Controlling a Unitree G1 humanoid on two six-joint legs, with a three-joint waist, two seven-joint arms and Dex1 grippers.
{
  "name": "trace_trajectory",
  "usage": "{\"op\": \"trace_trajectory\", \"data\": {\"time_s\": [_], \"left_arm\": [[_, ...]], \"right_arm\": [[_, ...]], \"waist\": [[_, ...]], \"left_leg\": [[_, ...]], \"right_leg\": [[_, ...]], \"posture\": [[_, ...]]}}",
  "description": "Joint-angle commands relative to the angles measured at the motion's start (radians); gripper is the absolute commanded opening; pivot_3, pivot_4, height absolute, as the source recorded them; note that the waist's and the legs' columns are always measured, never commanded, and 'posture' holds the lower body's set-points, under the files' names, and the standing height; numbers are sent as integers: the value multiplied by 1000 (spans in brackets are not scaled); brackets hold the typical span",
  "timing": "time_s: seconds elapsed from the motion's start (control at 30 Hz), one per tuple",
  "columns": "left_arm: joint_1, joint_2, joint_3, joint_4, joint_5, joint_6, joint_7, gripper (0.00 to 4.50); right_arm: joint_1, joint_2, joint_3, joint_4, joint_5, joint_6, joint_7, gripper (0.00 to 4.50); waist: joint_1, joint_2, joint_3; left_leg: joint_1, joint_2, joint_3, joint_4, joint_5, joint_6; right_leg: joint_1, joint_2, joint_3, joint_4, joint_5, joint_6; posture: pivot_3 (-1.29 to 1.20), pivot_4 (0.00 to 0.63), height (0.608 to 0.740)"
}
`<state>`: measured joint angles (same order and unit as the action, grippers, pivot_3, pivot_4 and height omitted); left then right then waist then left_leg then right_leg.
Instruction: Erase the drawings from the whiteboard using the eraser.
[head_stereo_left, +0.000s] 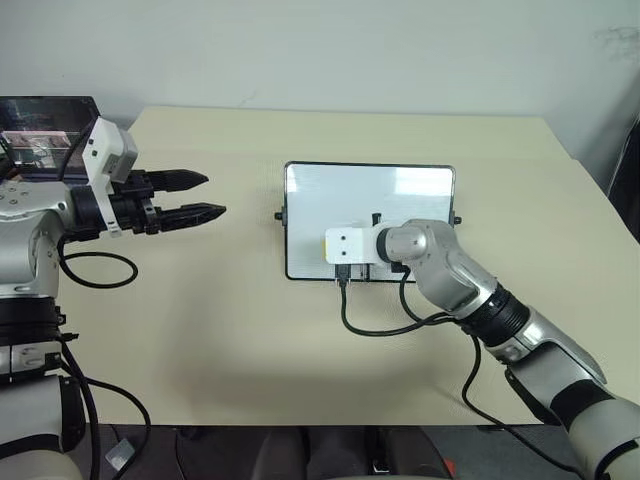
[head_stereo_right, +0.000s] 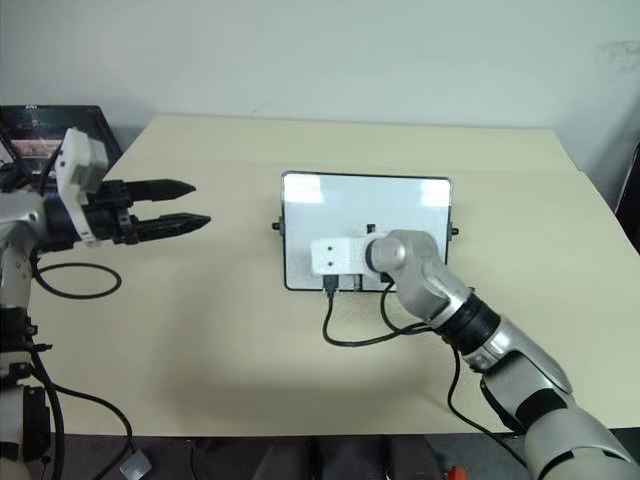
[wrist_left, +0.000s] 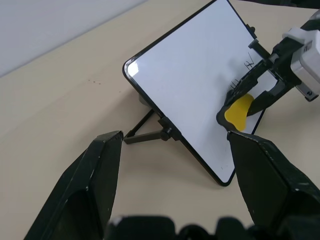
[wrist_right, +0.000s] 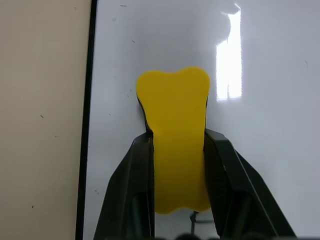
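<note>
The whiteboard (head_stereo_left: 370, 190) stands tilted on the beige table, its glossy face towards me. My right gripper (wrist_right: 175, 137) is shut on the yellow eraser (wrist_right: 175, 125), which is pressed against the board's lower left area. In the left wrist view the eraser (wrist_left: 239, 111) shows between the black fingers (wrist_left: 260, 102), with thin black drawings (wrist_left: 249, 63) on the board just beside them. A small dark part of the gripper peeks out above the right wrist. My left gripper (head_stereo_left: 205, 197) hovers open off to the board's left, well apart from it and holding nothing.
A laptop (head_stereo_left: 45, 135) sits at the table's far left corner. A black cable (head_stereo_left: 380, 325) loops from the right wrist across the table in front of the board. The board's folding stand (wrist_left: 150, 131) sticks out behind it.
</note>
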<state>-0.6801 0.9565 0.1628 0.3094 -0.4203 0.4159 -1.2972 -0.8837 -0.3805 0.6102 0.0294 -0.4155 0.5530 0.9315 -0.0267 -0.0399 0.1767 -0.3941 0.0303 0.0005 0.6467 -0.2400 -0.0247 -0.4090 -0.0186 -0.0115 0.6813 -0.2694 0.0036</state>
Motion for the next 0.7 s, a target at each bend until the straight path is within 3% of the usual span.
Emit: {"op": "trace_trajectory", "data": {"time_s": [0.03,0.23,0.43,0.6,0.7], "left_arm": [[-27,7,14,-5,-3,-16,0,3633],[-38,0,15,2,-7,-18,0,3633],[-34,-2,18,-8,-12,-13,1,3633],[-25,-4,26,-19,-19,-8,8,3633],[-21,-5,27,-20,-21,-6,9,3633]], "right_arm": [[-29,24,-110,-126,96,68,49,995],[-43,49,-318,-284,303,107,64,995],[-55,121,-655,-302,493,131,-130,995],[17,105,-887,-306,589,132,-293,995],[140,99,-1046,-319,640,95,-389,995]], "waist": [[-1,0,0],[-2,0,0],[-2,0,0],[3,0,0],[4,0,0]], "left_leg": [[-1,0,0,0,0,0],[-5,1,-1,-2,0,0],[-5,0,-1,-1,0,0],[-5,0,0,-2,0,0],[-5,0,0,-2,0,0]], "right_leg": [[-1,0,0,0,0,0],[-5,-1,-1,0,1,-2],[-5,-1,-1,0,1,-2],[-4,-2,-1,-1,1,-3],[-4,-2,0,-1,1,-2]], "posture": [[0,150,740],[0,150,740],[0,150,740],[0,150,740],[0,150,740]]}}
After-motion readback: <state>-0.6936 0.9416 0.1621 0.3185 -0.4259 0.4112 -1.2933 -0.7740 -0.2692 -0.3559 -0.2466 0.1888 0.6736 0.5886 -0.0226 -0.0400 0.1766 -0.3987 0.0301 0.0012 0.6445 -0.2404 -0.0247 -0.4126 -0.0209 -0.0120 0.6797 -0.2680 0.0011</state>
